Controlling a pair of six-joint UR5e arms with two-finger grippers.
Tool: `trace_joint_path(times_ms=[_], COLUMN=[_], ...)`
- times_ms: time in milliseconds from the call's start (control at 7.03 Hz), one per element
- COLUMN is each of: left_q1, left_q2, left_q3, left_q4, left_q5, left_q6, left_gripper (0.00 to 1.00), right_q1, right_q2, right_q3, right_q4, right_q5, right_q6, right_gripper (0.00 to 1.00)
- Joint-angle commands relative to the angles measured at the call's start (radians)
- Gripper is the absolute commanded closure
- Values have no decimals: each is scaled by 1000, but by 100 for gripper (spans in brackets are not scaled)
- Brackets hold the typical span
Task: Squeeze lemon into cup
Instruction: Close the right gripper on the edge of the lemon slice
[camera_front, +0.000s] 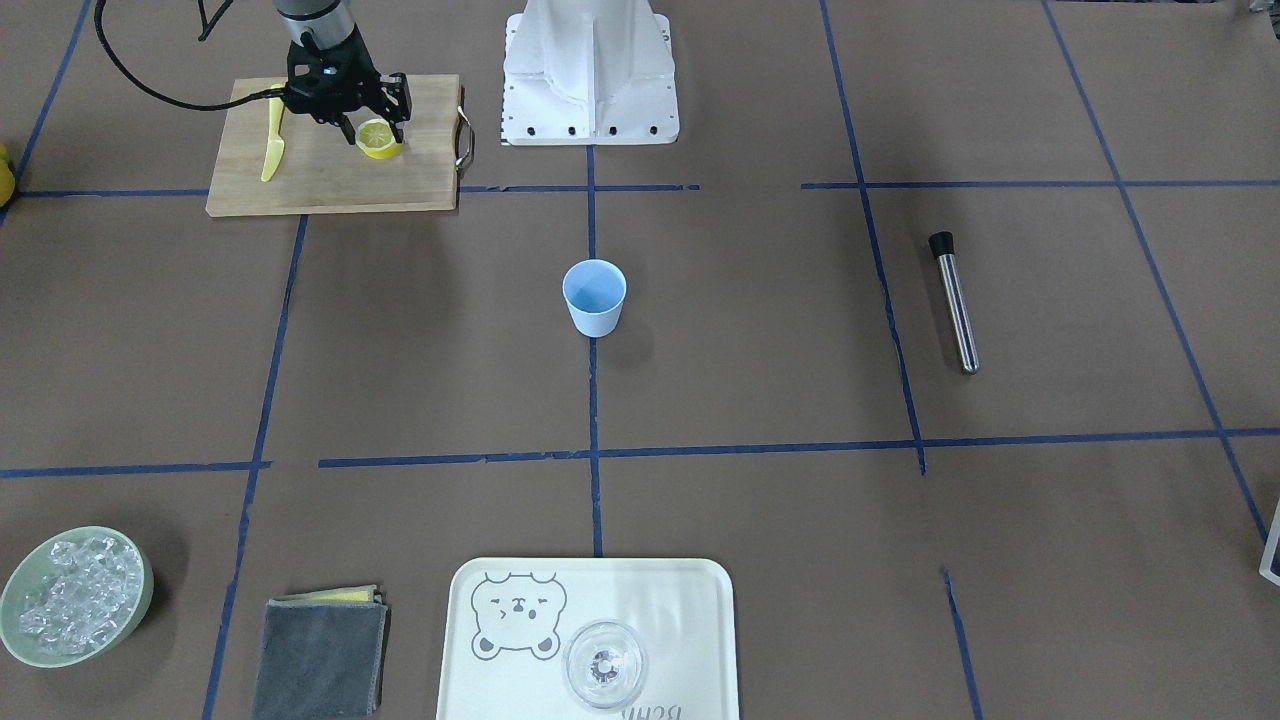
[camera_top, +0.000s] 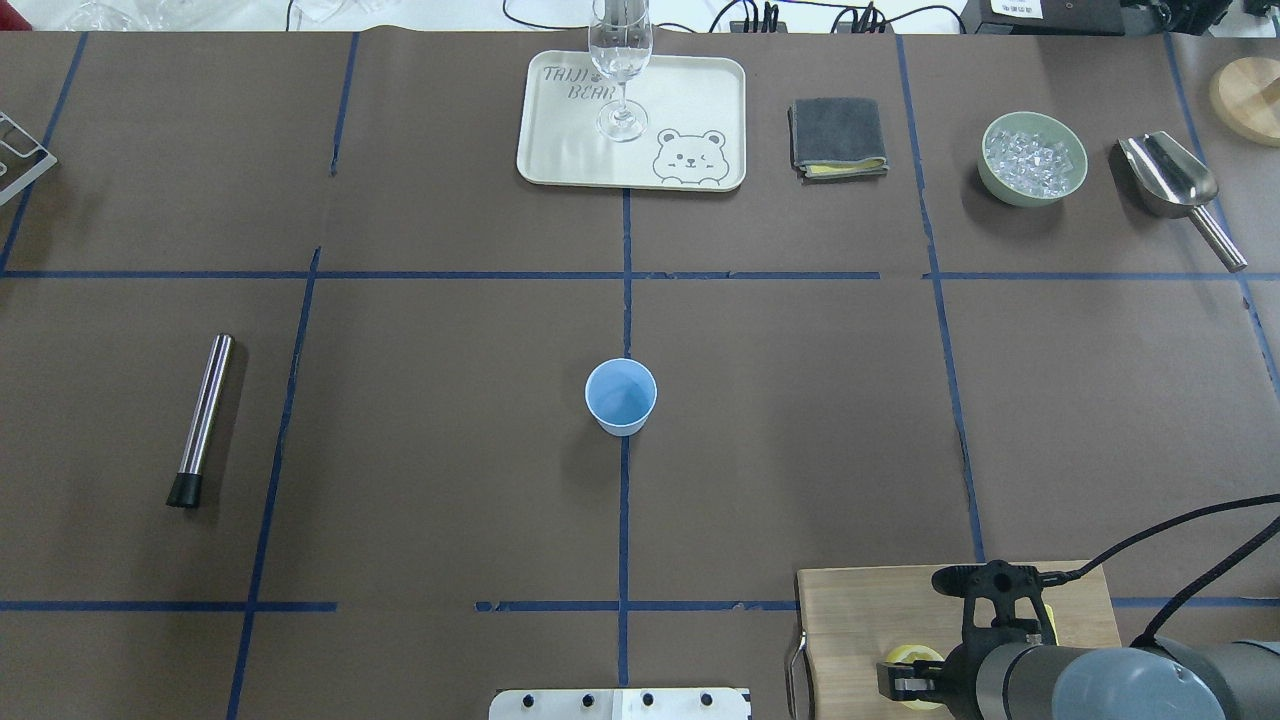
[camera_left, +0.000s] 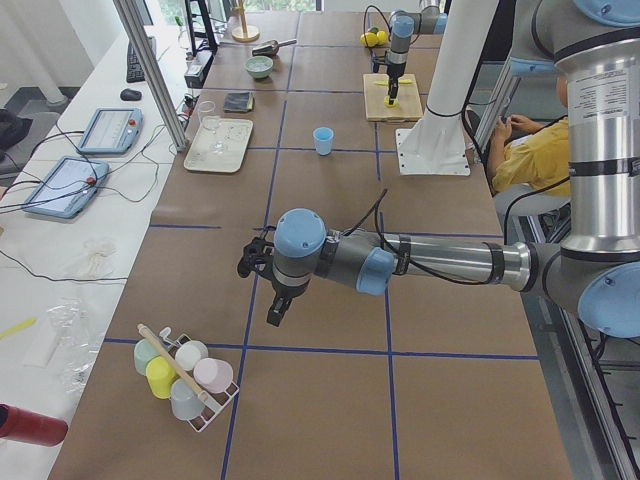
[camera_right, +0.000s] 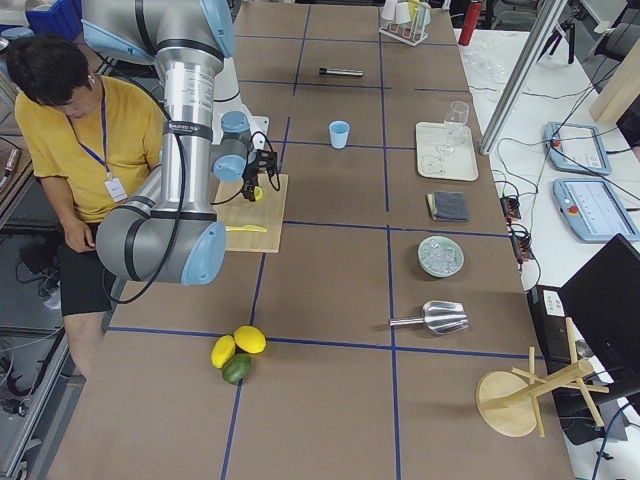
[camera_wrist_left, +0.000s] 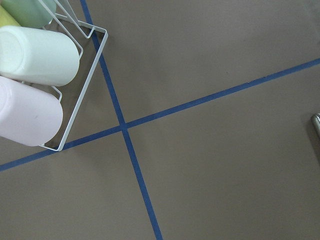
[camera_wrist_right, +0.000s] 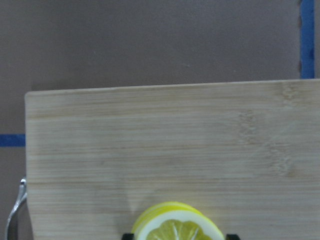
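The lemon (camera_front: 379, 138) lies cut face up on the wooden cutting board (camera_front: 330, 185), at the robot's near right. My right gripper (camera_front: 372, 128) points down over it. The right wrist view shows a black fingertip (camera_wrist_right: 128, 235) at each side of the lemon (camera_wrist_right: 177, 227); the gripper is closing but not yet shut on it. The light-blue cup (camera_front: 594, 297) stands upright at the table's middle (camera_top: 621, 396), well away from the board. My left gripper (camera_left: 260, 290) hovers high over the table's left end; I cannot tell whether it is open or shut.
A yellow knife (camera_front: 272, 145) lies on the board beside the gripper. A metal tube (camera_front: 955, 300), a bear tray (camera_front: 470, 580) holding a stemmed glass (camera_front: 604, 665), a grey cloth (camera_front: 320, 655) and an ice bowl (camera_front: 145, 590) ring the cup. A rack of cups (camera_wrist_left: 35, 75) sits under the left wrist.
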Motion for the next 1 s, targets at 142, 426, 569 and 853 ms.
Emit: trace_joint_path(times_ms=[142,426,569,853], left_q1=[-2,-2,-3,-3], left_q2=[2,2,2,10], left_q3=[0,-2,-2,-3], left_q4=[0,0,0,0], left_q5=[0,0,-2,-2], left_q6=[2,-1,-1,-1], left_gripper=[0,0,0,0], right_q1=[12,54,56,67], right_q2=[-1,-4,-4,-10], right_q3=[8,14,14,40], right_q4=[0,0,0,-6], right_q5=[0,35,36,39], right_q6=[1,1,1,-1], right_gripper=[47,46,46,46])
